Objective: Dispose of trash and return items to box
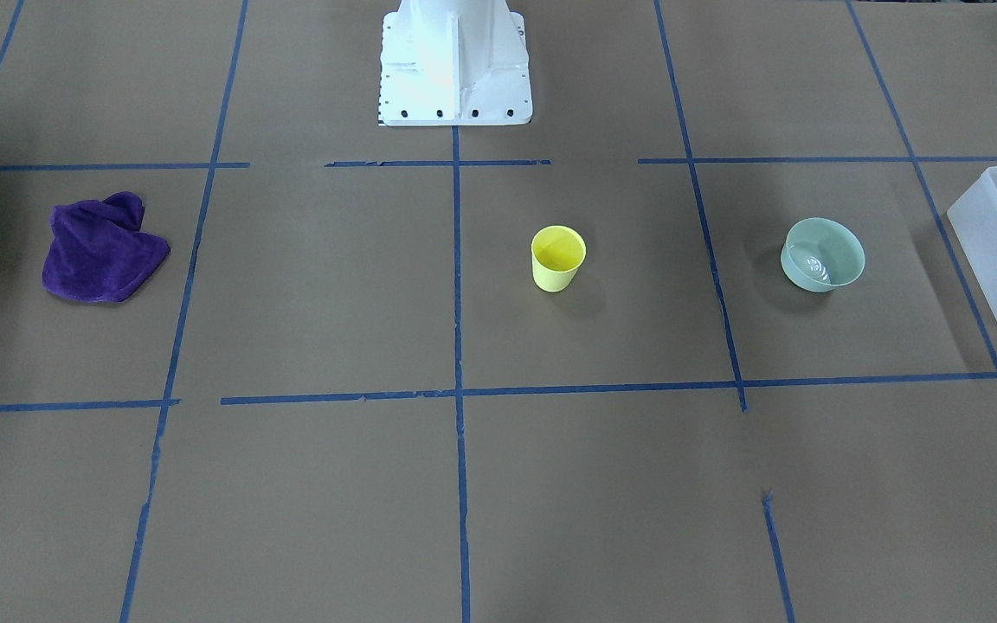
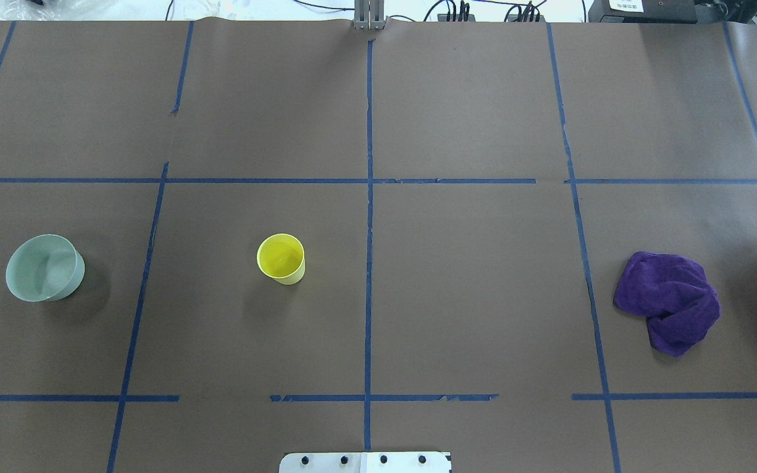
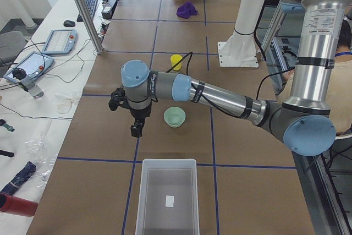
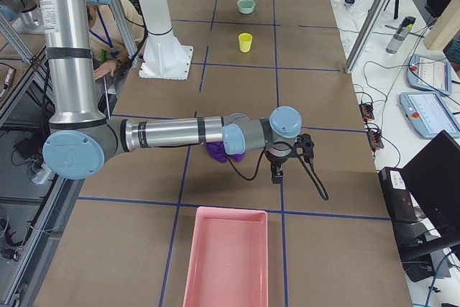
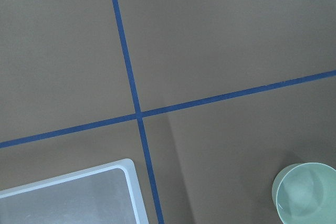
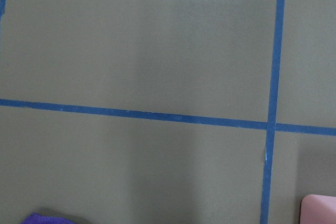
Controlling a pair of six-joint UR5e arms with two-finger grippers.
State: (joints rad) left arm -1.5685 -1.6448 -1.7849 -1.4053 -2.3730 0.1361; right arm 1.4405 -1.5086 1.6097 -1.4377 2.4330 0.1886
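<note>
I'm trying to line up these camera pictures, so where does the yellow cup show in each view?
Front-facing: yellow cup just right of centre.
Overhead: cup left of centre.
Exterior left: cup far, upper middle.
Exterior right: cup far, upper middle.
Left wrist: not in it.
Right wrist: not in it.
Landmark: green bowl, the cup's nearest neighbour in the four exterior views.

On the table [image 1: 334, 303]: one yellow cup [image 1: 558, 257], one pale green bowl [image 1: 822, 253], one purple cloth [image 1: 103, 248]. Containers, two: one frosted white bin [image 1: 979, 260], one pink bin [image 4: 226, 264]. Arms, two: left arm [image 3: 220, 96], right arm [image 4: 165, 134].
</note>
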